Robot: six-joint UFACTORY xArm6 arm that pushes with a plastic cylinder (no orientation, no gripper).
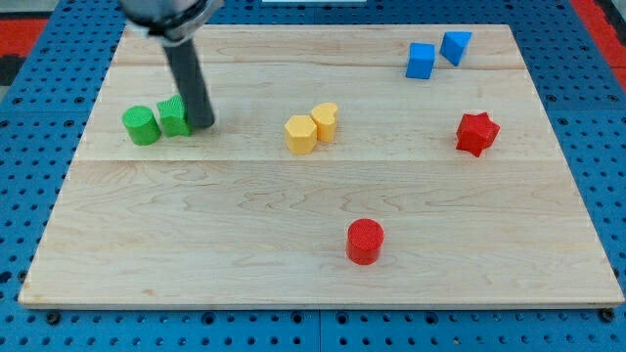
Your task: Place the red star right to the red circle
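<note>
The bench (323, 205) is a pale wooden board resting on a blue pegboard (29, 176). The red star (477, 133), a small chunky block with blunt points, sits near the bench's 3 o'clock edge. The red circle (365, 241), a short cylinder, stands at about 5 o'clock from the bench's middle; the star lies at roughly 1 o'clock from it, well apart, with bare wood between them.

Two yellow blocks (311, 129) touch each other just above the middle. Two blue blocks (436, 54) sit close together toward 1 o'clock. At 10 o'clock a green cylinder (141, 126) stands beside a second green block (174, 116).

The end effector is a plain dark rod with nothing to clench or release; my tip (203, 125) rests at 3 o'clock against that second green block, far from both red pieces.
</note>
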